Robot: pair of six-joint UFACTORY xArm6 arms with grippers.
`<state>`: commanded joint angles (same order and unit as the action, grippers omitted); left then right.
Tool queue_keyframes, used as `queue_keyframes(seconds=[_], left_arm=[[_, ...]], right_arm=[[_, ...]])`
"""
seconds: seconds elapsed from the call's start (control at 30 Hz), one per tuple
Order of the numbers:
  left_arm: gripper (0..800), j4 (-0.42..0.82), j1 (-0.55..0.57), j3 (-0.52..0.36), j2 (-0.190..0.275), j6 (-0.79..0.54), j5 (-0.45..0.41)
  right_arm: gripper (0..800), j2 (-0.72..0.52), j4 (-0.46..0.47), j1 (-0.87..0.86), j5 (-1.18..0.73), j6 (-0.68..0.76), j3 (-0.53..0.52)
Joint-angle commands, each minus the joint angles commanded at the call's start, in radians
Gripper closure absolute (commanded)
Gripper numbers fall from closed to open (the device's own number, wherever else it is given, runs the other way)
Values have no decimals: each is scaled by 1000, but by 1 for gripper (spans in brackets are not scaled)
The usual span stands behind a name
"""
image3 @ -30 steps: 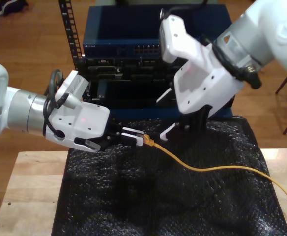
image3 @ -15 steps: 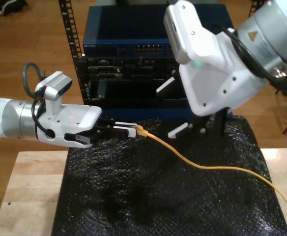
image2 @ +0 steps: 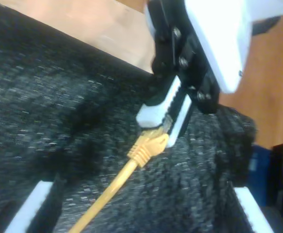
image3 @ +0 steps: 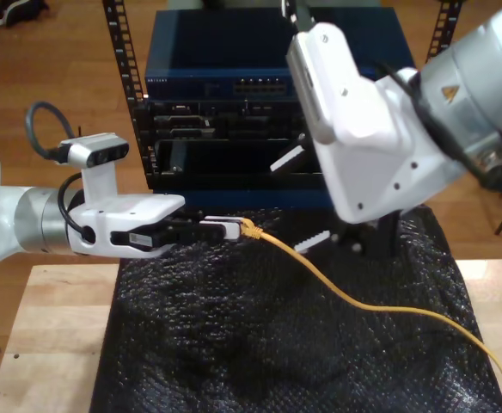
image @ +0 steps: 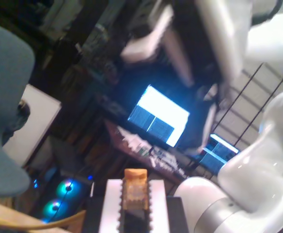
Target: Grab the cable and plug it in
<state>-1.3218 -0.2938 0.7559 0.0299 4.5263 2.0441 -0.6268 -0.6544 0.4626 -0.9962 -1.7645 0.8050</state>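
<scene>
In the first wrist view, my first gripper (image: 134,206) is closed on the cable (image: 134,190), whose orange-yellow plug end stands out between the two white fingers (image: 111,206), long axis running along them and tip facing away from the camera toward a bright monitor (image: 159,116) and the white body of the other arm (image: 258,160). In the second wrist view, the cable (image2: 141,153) runs over the black bubble wrap (image2: 49,107), its plug end pinched between the other gripper's white fingers (image2: 156,109); my second gripper (image2: 146,213) is open, with one ridged finger at each side of the cable and nothing between them. In the exterior view, my first gripper (image3: 219,229) reaches in level from the view's left, holding the plug so its tip points toward that left; the cable (image3: 363,301) trails down toward the view's lower right across the bubble wrap (image3: 234,344), which covers the wooden counter (image3: 53,335). My second gripper (image3: 307,202) hangs open above the cable at the view's right, before a blue server rack (image3: 217,69).
</scene>
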Motion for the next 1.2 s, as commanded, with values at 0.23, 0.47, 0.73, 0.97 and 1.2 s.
queue_keyframes(seconds=[0.23, 0.47, 0.73, 0.97, 1.2], left_arm=[[794, -2, -2, 2, -18, 0, 43], [794, -9, -3, 0, -21, 2, 52], [793, -55, -15, 2, -69, 23, 103], [791, -55, -15, 0, -86, 26, 126], [787, -57, -15, 5, -120, 71, 152]], right_arm=[[11, -15, 3, 83, 135, -2, -64], [11, -74, 5, 83, 150, -2, -91], [14, -121, 6, 86, 250, -3, -132], [14, -124, 6, 100, 258, -12, -140], [14, -147, 5, 129, 298, -40, -175]])
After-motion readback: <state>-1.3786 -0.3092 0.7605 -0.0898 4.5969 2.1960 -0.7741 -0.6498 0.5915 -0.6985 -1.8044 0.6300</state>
